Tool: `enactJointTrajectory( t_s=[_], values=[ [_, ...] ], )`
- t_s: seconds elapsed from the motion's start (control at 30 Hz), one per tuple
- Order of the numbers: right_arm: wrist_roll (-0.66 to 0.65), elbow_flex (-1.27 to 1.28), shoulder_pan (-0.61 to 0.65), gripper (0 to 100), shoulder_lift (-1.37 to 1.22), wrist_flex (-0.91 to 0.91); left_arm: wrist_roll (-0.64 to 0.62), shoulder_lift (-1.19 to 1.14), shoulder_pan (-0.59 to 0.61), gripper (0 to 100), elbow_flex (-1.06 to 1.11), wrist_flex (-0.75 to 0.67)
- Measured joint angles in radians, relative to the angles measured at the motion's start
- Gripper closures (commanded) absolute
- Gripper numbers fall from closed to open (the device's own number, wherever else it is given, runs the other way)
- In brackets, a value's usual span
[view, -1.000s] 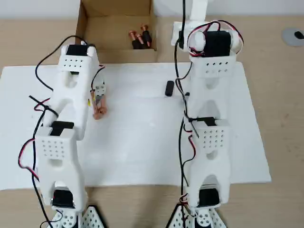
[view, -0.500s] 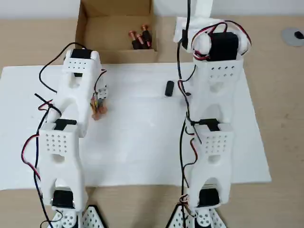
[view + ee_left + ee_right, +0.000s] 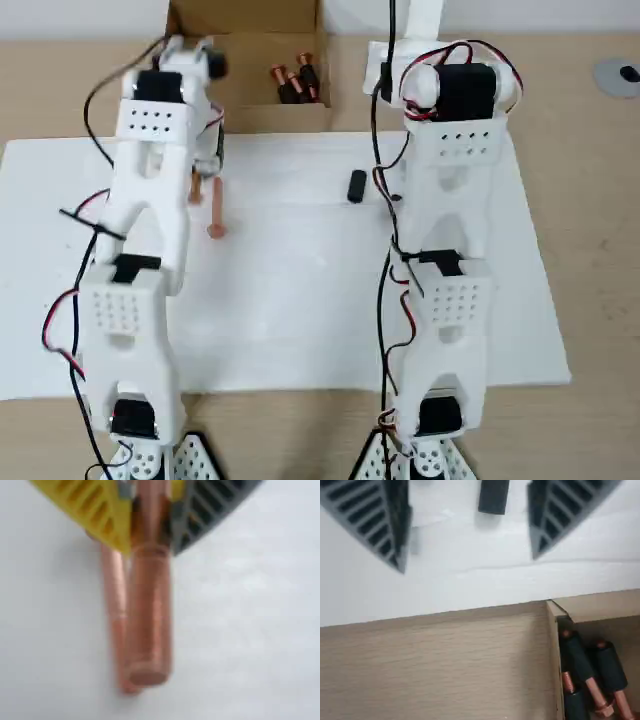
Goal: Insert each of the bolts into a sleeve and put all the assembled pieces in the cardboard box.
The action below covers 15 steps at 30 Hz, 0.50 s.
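Copper bolt (image 3: 150,630) gripped at one end — black sleeve (image 3: 357,186) apart.

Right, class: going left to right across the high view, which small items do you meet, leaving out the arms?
copper bolt → assembled pieces → black sleeve → grey disc

Bright, even light falls from above on the white sheet (image 3: 300,300), which looks nearly washed out in the high view. The arms (image 3: 135,300) throw only faint, soft-edged shadows on the sheet, close beside themselves. Above the sheet, the bolt (image 3: 150,615) carries a dull sheen along its shaft. A pale grey shadow lies on the sheet just beside the sleeve (image 3: 493,497). Past the sheet's edge the table (image 3: 435,660) is matte and evenly lit.
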State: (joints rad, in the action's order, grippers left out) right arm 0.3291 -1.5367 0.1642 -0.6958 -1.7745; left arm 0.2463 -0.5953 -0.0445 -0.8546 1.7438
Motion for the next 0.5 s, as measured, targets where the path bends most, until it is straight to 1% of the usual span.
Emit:
enactJointTrajectory(
  t_s=[0.07, 0.17, 0.3, 0.37, 0.43, 0.5],
  values=[
    [0.0, 0.0, 0.0, 80.3, 0.0, 0.0, 0.152, 0.091, -0.008, 99, 0.02, 0.003],
    [0.0, 0.0, 0.0, 80.3, 0.0, 0.0, 0.413, 0.255, -0.005, 99, 0.158, 0.005],
    [0.0, 0.0, 0.0, 80.3, 0.0, 0.0, 0.815, 0.497, -0.005, 99, 0.499, 0.005],
    [0.0, 0.0, 0.0, 80.3, 0.0, 0.0, 0.977, 0.609, -0.005, 99, 0.686, 0.005],
    [0.0, 0.0, 0.0, 80.3, 0.0, 0.0, 1.082, 0.69, -0.005, 99, 0.844, 0.005],
    [0.0, 0.002, 0.0, 80.3, 0.0, 0.0, 1.122, 0.724, -0.005, 99, 0.944, 0.005]
  ],
)
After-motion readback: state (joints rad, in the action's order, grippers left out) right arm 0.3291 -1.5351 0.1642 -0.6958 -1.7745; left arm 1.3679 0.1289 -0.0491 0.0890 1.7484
